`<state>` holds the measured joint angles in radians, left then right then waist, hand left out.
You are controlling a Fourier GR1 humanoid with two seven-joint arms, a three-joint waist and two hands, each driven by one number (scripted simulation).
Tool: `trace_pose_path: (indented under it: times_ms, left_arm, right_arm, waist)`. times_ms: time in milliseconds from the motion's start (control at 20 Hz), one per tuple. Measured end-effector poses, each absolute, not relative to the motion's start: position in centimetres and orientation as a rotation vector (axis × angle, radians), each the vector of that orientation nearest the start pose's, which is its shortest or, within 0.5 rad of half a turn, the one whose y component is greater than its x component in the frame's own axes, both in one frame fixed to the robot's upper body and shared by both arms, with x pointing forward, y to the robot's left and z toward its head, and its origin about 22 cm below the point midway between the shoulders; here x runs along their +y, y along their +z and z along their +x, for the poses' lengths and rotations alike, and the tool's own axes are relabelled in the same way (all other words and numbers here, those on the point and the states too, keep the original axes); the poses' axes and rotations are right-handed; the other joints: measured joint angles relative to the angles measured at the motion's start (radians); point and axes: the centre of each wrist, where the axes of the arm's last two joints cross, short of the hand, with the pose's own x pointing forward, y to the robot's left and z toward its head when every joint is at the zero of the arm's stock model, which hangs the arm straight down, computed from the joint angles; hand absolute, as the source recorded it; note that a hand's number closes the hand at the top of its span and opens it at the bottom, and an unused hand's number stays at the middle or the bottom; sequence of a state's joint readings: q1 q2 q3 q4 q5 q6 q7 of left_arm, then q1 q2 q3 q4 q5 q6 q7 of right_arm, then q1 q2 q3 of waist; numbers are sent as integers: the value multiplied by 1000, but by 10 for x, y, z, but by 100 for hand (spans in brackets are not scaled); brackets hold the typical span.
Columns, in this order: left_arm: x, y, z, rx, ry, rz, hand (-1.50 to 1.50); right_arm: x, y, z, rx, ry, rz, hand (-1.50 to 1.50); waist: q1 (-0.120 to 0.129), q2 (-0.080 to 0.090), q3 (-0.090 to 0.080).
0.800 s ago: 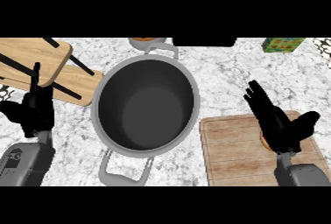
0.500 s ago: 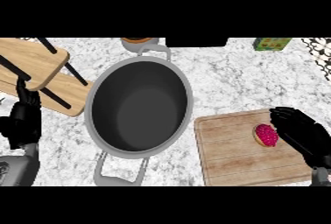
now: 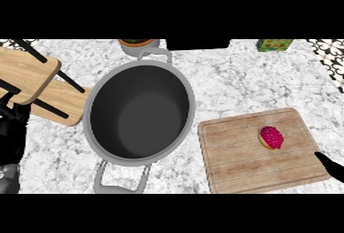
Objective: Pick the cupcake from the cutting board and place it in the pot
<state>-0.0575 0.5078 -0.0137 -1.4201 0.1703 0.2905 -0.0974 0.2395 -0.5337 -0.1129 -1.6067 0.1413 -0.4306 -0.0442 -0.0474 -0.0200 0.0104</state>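
I'm looking steeply down on the marble tabletop (image 3: 235,86) right now. The cupcake (image 3: 270,137), pink-topped, is sitting on the cutting board (image 3: 255,168), toward its far right part, with nothing touching it. The cutting board lies just to the right of the pot (image 3: 139,117), close beside it but not under it. The pot is big, grey and dark inside, with one handle pointing toward me and one pointing away; I see nothing in it.

My right hand (image 3: 332,165) only pokes in at the right edge, a dark tip over the near right corner of the cutting board, apart from the cupcake; I cannot tell from here whether its fingers are spread or curled. My left hand (image 3: 12,132) is a dark shape at the left edge beside the pot, and I cannot tell how its fingers stand either.

On the far left there are two wooden boards (image 3: 40,88) with black bars across them. At the far edge I can make out a grey and orange-brown bowl (image 3: 137,43) just behind the pot's far handle, and a green box (image 3: 275,44) to the right.
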Motion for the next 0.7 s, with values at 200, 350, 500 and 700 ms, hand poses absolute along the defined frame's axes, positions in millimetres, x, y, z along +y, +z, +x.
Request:
trace_pose_path:
  times_ms: [200,350,500,700]
  left_arm:
    - [346,36,257,-1565,-66,496,0]
    - [343,40,259,-1556,-83,485,0]
    - [339,44,262,-1550,-91,480,0]
    - [334,50,267,-1537,-122,453,0]
  right_arm:
    - [-386,47,162,-1433,225,-998,-150]
    - [-384,63,159,-1366,295,-983,-150]
    - [-375,85,168,-1300,351,-954,-150]
    - [-364,102,184,-1168,464,-895,-150]
  waist:
    - [14,5,-2]
    - [28,9,-4]
    - [42,13,-6]
    - [64,19,-7]
